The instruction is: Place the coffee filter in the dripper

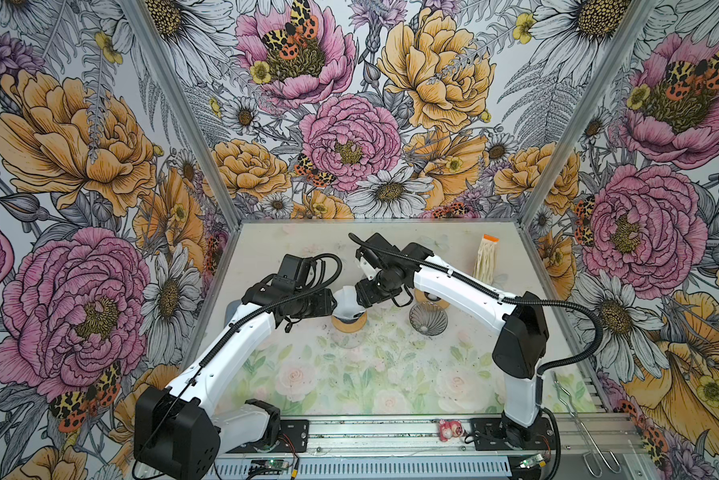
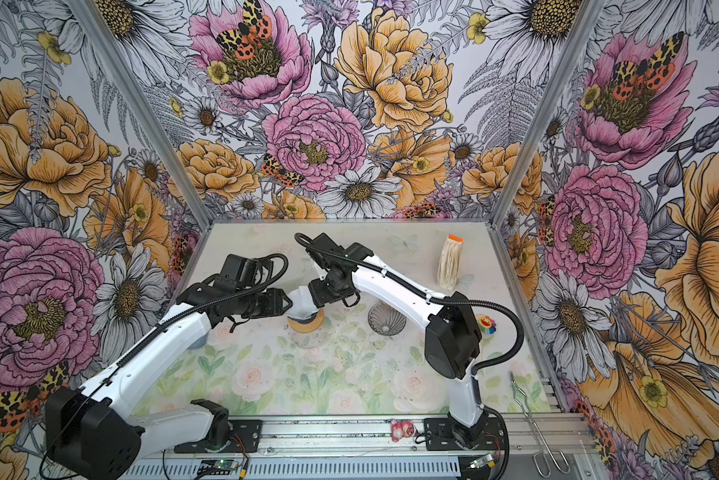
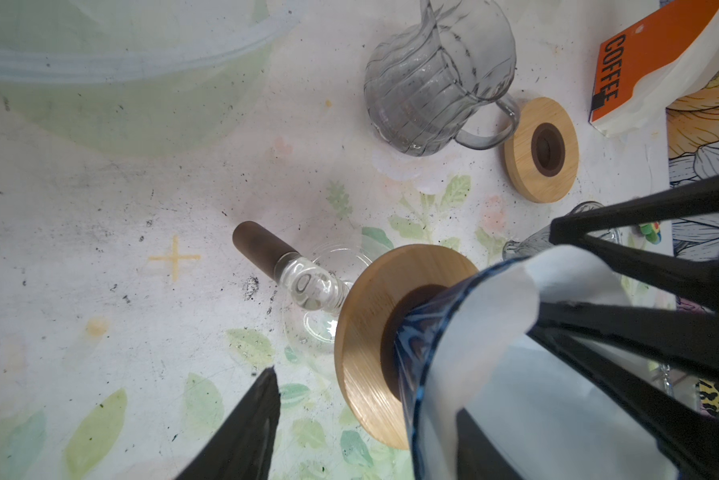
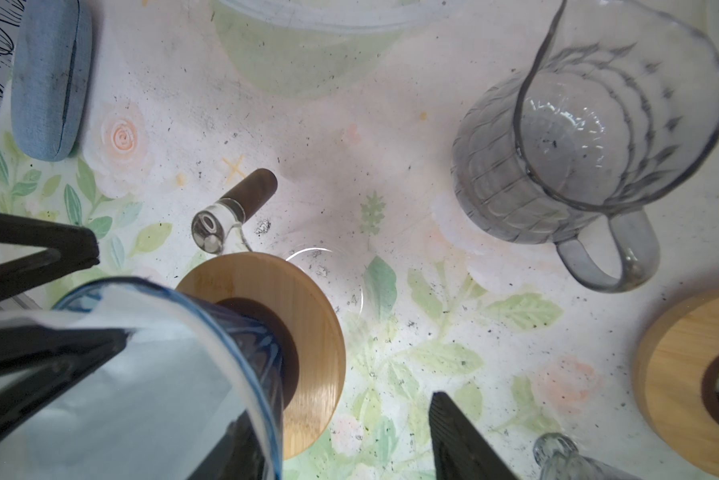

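The dripper, a blue glass cone on a wooden ring, stands on a clear glass carafe mid-table. The white coffee filter sits inside the cone, its edge rising above the rim. My left gripper comes in from the left and stands open. One of its fingers is outside, apart from the cone, and the other shows dark inside it. My right gripper reaches from the right, also open. Its outer finger is clear of the wooden ring and the other is inside the cone.
A grey ribbed glass pitcher and a second wooden ring lie right of the dripper. The filter pack stands at the back right. A blue pouch, metal tongs and a pink toy are also here.
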Controlling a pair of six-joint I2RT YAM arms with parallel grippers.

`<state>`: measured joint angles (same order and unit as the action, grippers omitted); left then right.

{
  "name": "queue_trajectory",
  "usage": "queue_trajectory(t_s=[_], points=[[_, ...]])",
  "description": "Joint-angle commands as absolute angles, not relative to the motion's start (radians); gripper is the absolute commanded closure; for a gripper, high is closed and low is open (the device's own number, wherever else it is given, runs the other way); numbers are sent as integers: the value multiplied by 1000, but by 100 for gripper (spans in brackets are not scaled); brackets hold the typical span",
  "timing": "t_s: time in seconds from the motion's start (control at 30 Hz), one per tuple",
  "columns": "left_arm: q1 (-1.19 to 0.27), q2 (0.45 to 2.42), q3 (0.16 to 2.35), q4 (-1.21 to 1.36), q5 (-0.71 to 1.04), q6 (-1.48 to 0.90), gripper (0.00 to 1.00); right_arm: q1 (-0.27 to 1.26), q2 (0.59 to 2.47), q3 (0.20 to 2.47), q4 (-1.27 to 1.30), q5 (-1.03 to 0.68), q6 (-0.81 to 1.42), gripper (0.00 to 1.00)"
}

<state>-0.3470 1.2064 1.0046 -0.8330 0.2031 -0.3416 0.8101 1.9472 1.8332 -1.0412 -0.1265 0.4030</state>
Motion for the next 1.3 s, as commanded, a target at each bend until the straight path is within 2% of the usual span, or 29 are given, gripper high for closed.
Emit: queue_trajectory(t_s=[0.0, 1.27], points=[[-338, 1220, 1008, -815, 199, -334, 44, 802, 1957, 1836, -1031, -133, 402, 38], [-346, 1164, 1048, -816, 216, -361, 43, 808, 1874, 1869, -1002, -149, 377, 35]])
